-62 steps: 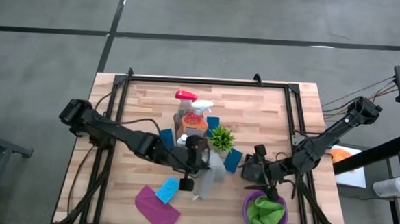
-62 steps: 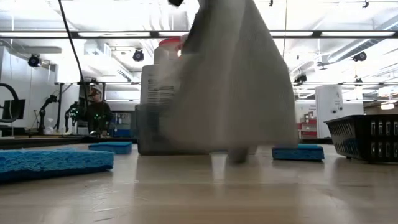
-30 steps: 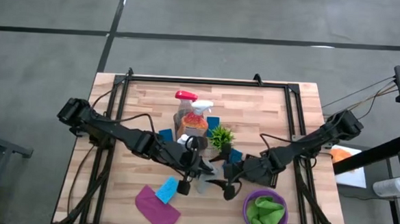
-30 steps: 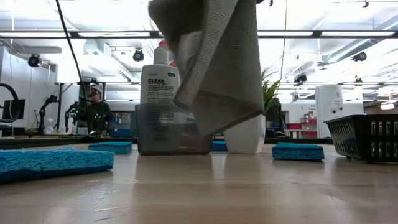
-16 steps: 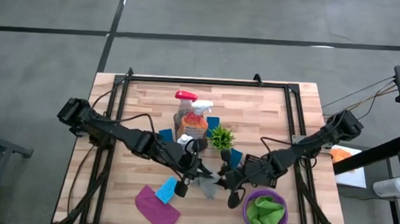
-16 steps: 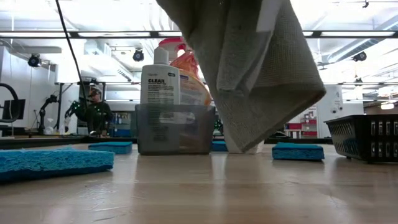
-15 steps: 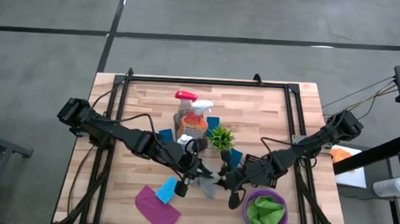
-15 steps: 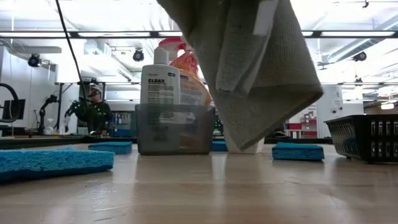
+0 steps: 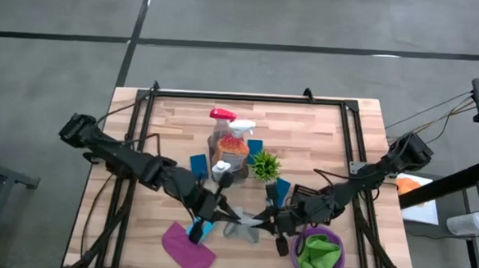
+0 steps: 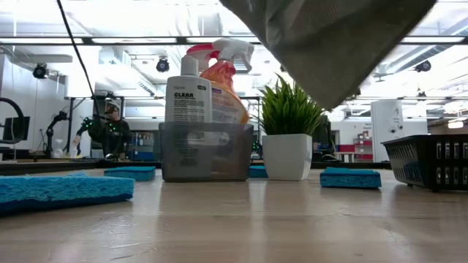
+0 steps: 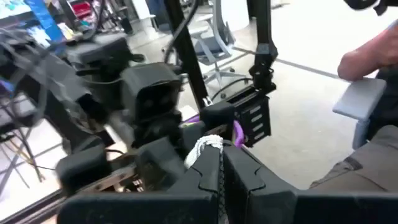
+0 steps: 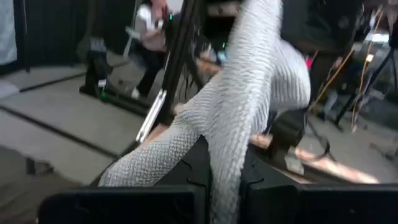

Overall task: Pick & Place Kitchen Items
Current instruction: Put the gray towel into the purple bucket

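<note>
Stretching grey cloth (image 9: pixel 243 227) higher, both-gripped

Both arms inward, jaws shut

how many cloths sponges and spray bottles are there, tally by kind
cloths: 3 (grey cloth held between both grippers, magenta cloth, green cloth in the purple bowl)
blue sponges: 4 visible ()
spray bottles: 2 (red trigger, white trigger)
total: 9
</note>
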Action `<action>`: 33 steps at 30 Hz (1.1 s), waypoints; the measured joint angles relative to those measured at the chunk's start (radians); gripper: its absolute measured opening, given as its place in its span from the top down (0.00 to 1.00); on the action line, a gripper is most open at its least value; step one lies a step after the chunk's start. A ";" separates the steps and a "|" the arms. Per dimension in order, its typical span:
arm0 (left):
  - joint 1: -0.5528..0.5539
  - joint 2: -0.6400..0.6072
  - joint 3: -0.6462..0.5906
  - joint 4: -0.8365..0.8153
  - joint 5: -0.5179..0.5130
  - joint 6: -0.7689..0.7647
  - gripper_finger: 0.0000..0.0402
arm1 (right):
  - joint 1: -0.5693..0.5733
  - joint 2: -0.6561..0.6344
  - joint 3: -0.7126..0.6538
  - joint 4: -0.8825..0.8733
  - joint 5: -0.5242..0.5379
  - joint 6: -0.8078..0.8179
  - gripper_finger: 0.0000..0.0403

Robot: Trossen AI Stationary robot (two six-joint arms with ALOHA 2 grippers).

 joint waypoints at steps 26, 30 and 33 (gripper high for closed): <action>0.024 -0.224 -0.507 0.364 -0.064 -0.136 0.99 | -0.010 0.016 -0.106 0.272 -0.058 -0.070 0.96; 0.024 -0.193 -0.508 0.354 -0.066 -0.163 0.99 | -0.009 0.016 -0.107 0.270 -0.062 -0.070 0.96; 0.024 -0.169 -0.508 0.345 -0.068 -0.192 0.99 | -0.009 0.016 -0.108 0.260 -0.062 -0.070 0.96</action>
